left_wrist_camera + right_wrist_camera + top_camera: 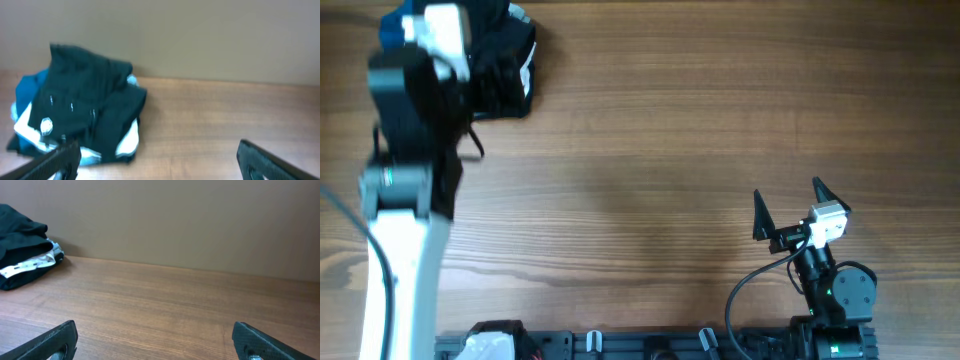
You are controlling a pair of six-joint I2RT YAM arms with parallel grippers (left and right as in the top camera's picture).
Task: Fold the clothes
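Note:
The clothes (85,95), a crumpled black garment with small white marks, lie on top of a pile at the table's far left corner (505,55). In the left wrist view my left gripper (160,161) is open, its left fingertip (57,160) just in front of the pile's near edge and nothing between the jaws. From overhead the left arm (405,150) covers its own fingers. My right gripper (788,195) stands open and empty over bare wood at the near right, far from the pile. The black garment (17,235) shows at the left edge of the right wrist view.
Under the black garment lie blue clothing (27,90) and a white garment (129,142) with dark stripes (30,266). A beige wall (190,220) runs behind the table's far edge. The wooden table (650,150) stretches between the two arms.

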